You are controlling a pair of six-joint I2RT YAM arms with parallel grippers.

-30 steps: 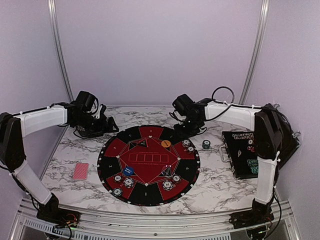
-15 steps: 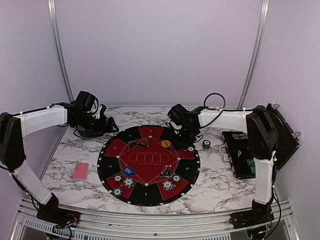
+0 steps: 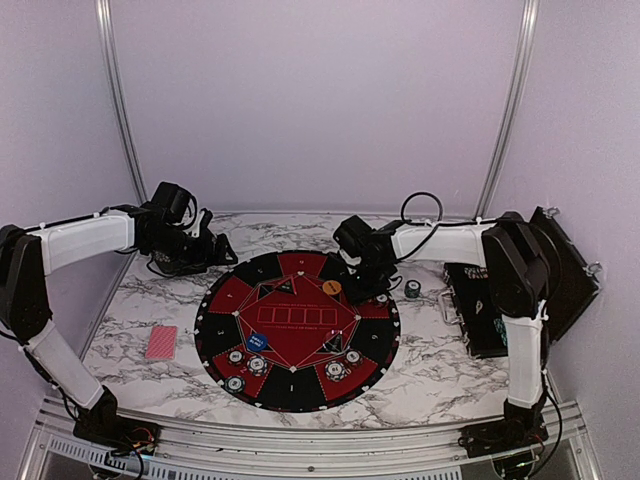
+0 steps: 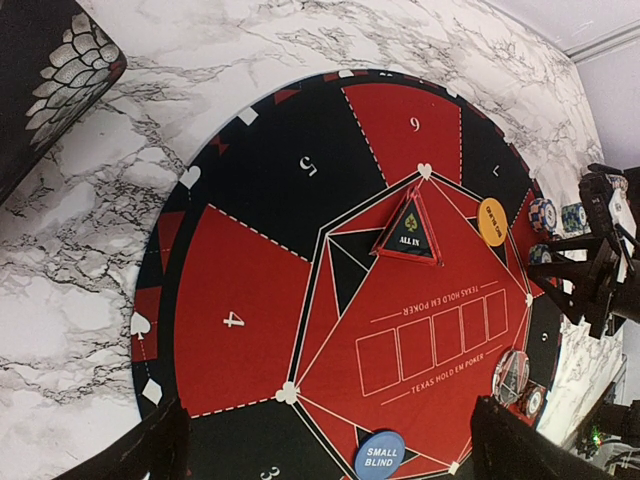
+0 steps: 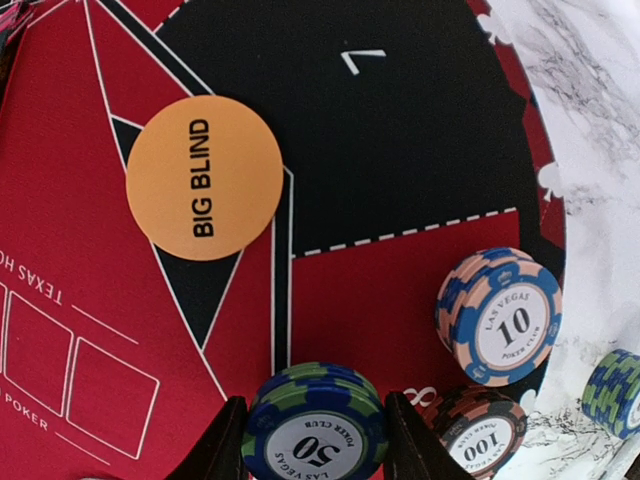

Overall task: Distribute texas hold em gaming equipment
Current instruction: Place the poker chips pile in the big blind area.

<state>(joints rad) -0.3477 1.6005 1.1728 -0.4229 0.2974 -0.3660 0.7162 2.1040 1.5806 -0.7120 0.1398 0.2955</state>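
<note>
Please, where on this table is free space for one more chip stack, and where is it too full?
Free: the table between the mat and the black case, and the mat's left wedges toward the red cards. Crowded: the mat's far right rim, where the right claw grips the 50 chip stack beside other stacks, and its near rim.

Crowded far-right rim of the round mat; open marble tabletop at left.
The right gripper clasps a blue-and-green chip stack, with a 10 stack and a 100 stack just beside it. Bare mat separates them from the orange disc. The black case walls the right side; bare marble surrounds the red-backed cards.
</note>
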